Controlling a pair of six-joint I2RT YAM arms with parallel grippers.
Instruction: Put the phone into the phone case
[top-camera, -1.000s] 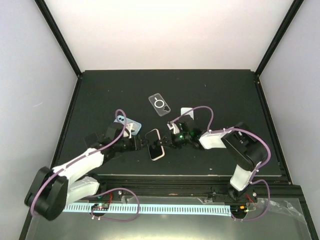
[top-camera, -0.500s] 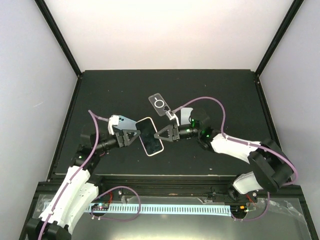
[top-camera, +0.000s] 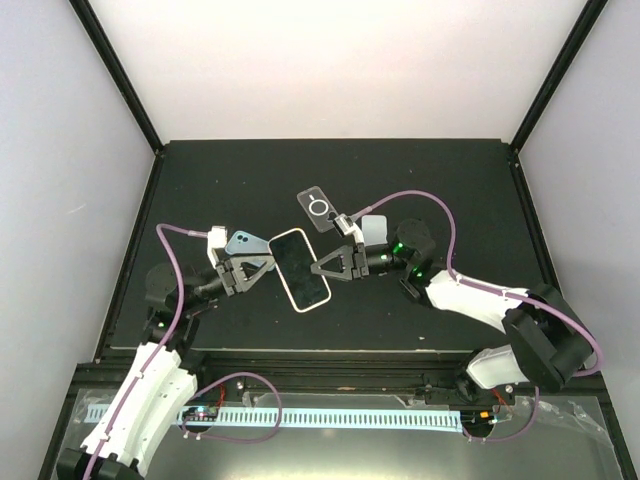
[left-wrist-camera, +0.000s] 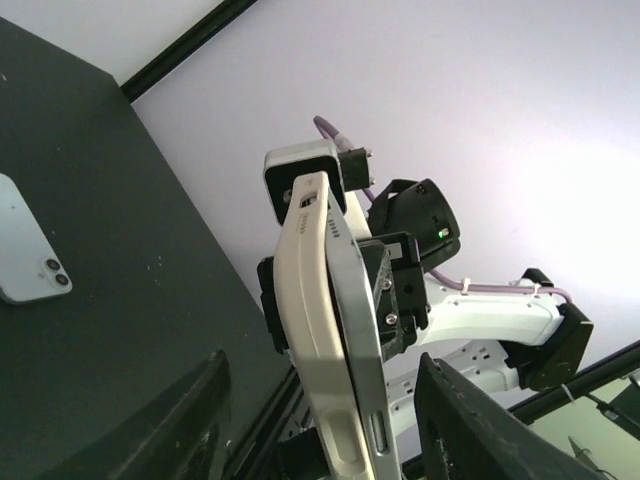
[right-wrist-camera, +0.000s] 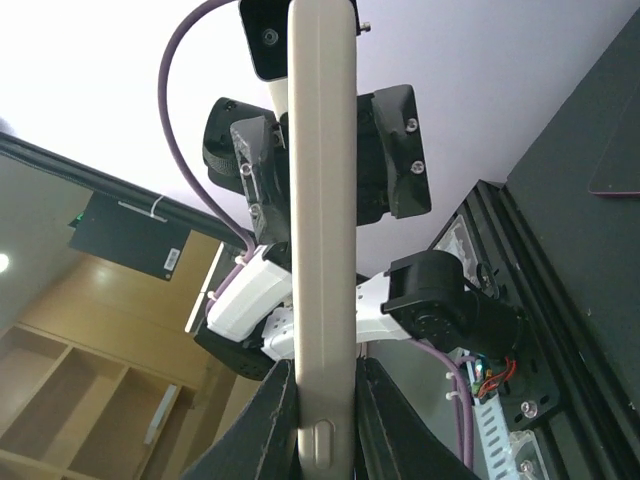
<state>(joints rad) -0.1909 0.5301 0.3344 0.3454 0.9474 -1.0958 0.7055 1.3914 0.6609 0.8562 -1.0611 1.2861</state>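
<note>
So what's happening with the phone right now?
The right gripper is clamped on one edge of the phone and holds it up off the table between the two arms. The left gripper faces it from the other side, jaws open around the phone without gripping it. The clear case lies on the table just beyond, and the phone is not fully in its cream case yet. A light blue item lies by the left gripper.

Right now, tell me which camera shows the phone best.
The top external view: the phone shows its whole dark face within the case's pale rim there. The left wrist view gives only its silver side edge at a slant, beside the cream case; the right wrist view gives the case's edge straight on, upright.
</note>
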